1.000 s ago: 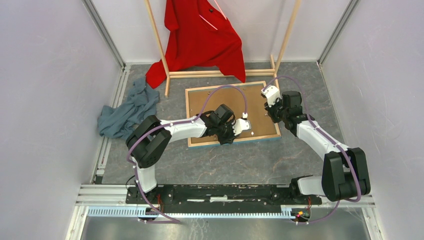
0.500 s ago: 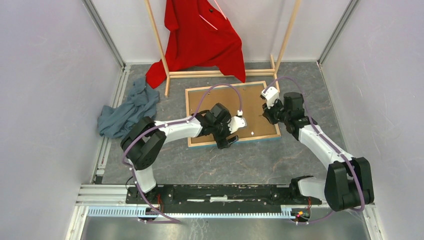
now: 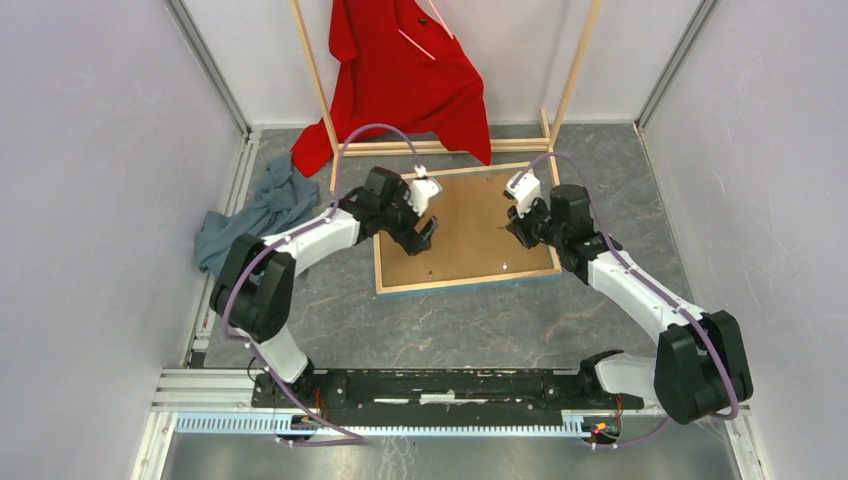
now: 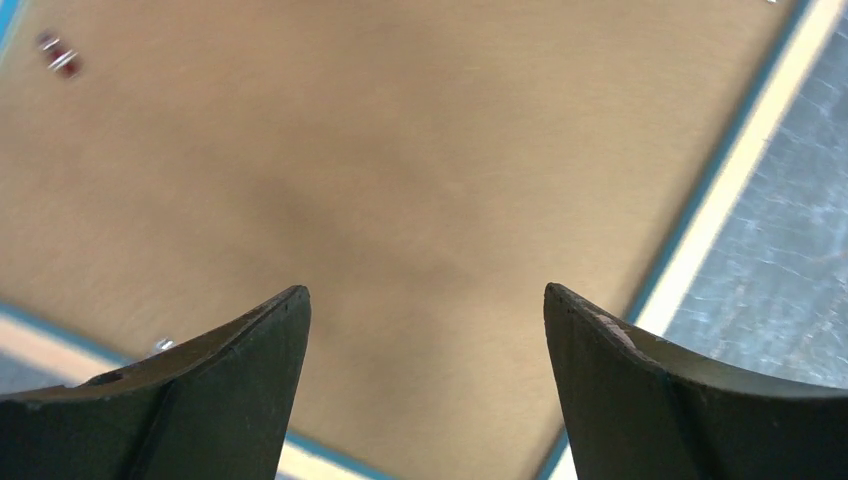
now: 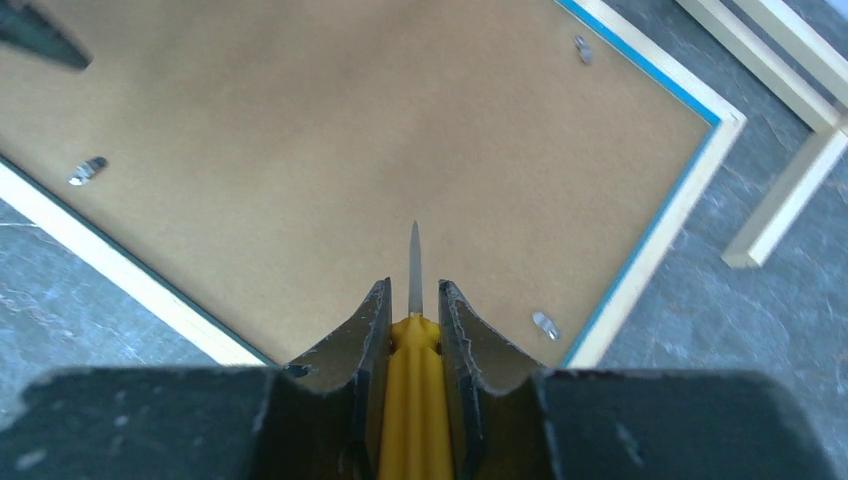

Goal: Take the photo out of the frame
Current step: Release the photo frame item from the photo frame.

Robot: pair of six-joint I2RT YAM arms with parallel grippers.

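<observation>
The frame (image 3: 470,283) lies face down on the table, its pale wood edge (image 4: 740,150) around a plain brown backing board (image 3: 470,235). The photo is hidden under that board. My left gripper (image 3: 424,236) hovers over the board's left part, open, with nothing between its fingers (image 4: 425,300). My right gripper (image 3: 512,228) is over the board's right part, shut on a yellow-handled screwdriver (image 5: 412,400). The screwdriver's thin blade (image 5: 414,265) points at the board (image 5: 300,130). Small metal clips (image 5: 545,325) sit along the frame's inner edge.
A wooden clothes rack (image 3: 440,148) with a red garment (image 3: 400,80) stands just behind the frame. A blue-grey cloth (image 3: 250,220) lies crumpled at the left wall. Walls close in the table on three sides.
My left gripper has opened and swung from the frame's near edge to its far left part. My right gripper has shifted slightly left, still on the screwdriver.
</observation>
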